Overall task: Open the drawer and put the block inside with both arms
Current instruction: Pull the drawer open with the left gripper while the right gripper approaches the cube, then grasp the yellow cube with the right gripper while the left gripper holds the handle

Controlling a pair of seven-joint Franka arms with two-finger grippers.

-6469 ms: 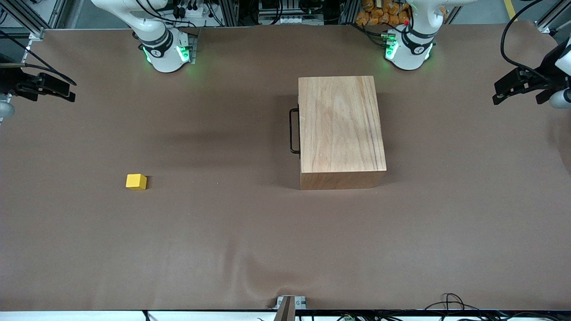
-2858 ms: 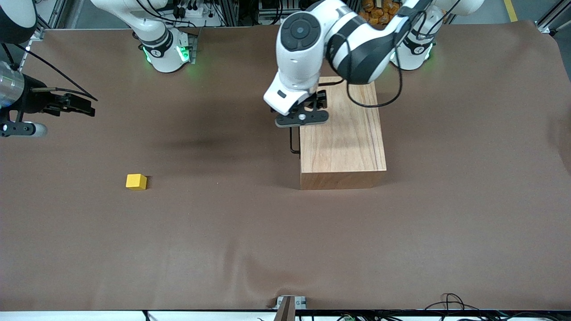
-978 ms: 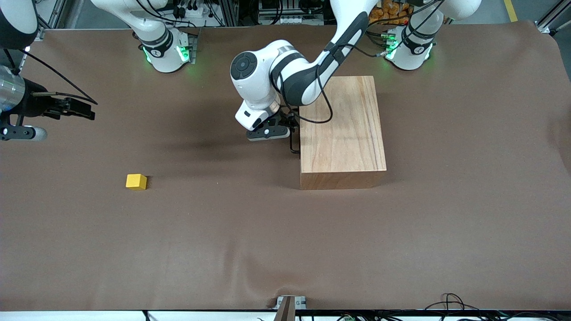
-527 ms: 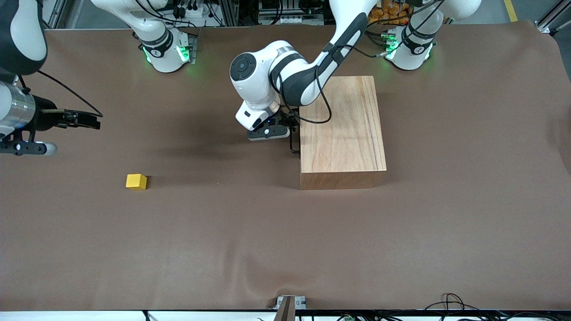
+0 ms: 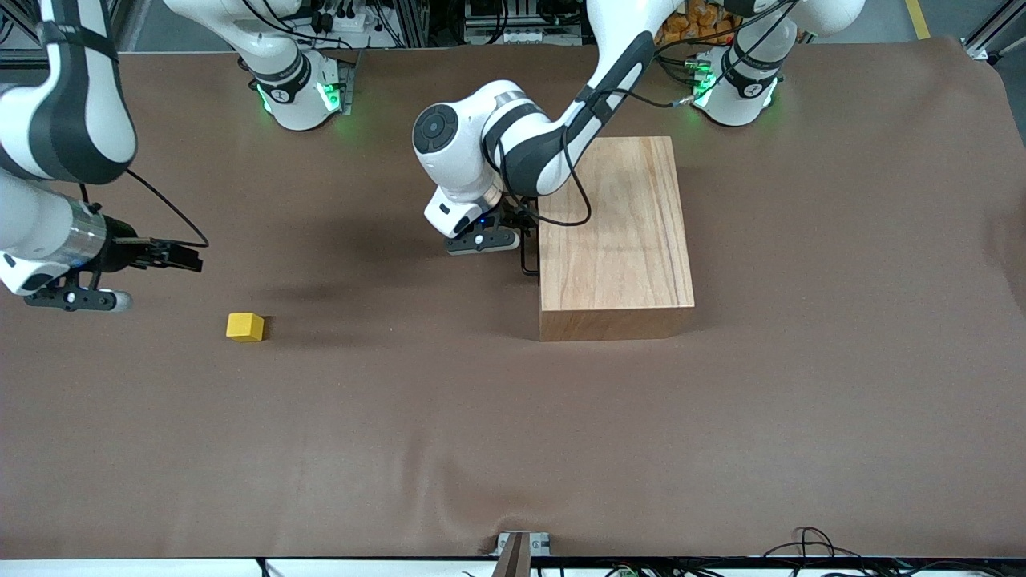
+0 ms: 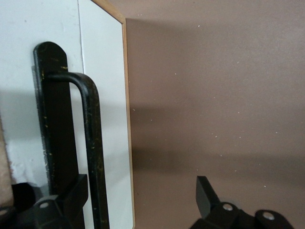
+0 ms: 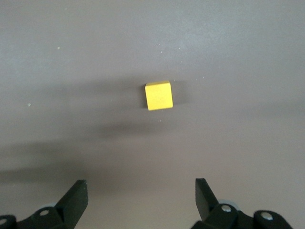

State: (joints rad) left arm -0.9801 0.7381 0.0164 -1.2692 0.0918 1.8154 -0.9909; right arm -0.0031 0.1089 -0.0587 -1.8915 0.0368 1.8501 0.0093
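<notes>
I can see the wooden box [image 5: 613,232] on the brown table [image 5: 481,417], near the left arm's end. Its drawer [image 6: 102,95] is shut, with the white front flat against the box. The thin black handle [image 6: 90,143] sticks out of that white front.

My left gripper [image 5: 513,234] is down low, right at the handle. In the left wrist view its fingers [image 6: 207,195] are spread wide. One finger sits by the handle's flat black strip, close to the white front. The other finger is out over the bare table. The round bar of the handle runs between them. The fingers have not closed on it, and they hold nothing.

The yellow block [image 5: 244,326] sits by itself on the table, well apart from the box, toward the right arm's end. It is nearer to the front camera than the handle is.

My right gripper [image 5: 172,256] is up in the air, over the table close to the block. In the right wrist view I see the block [image 7: 158,95] lying ahead of the two spread fingers [image 7: 74,198], about in line with the gap between them. This gripper is wide open too and holds nothing.
</notes>
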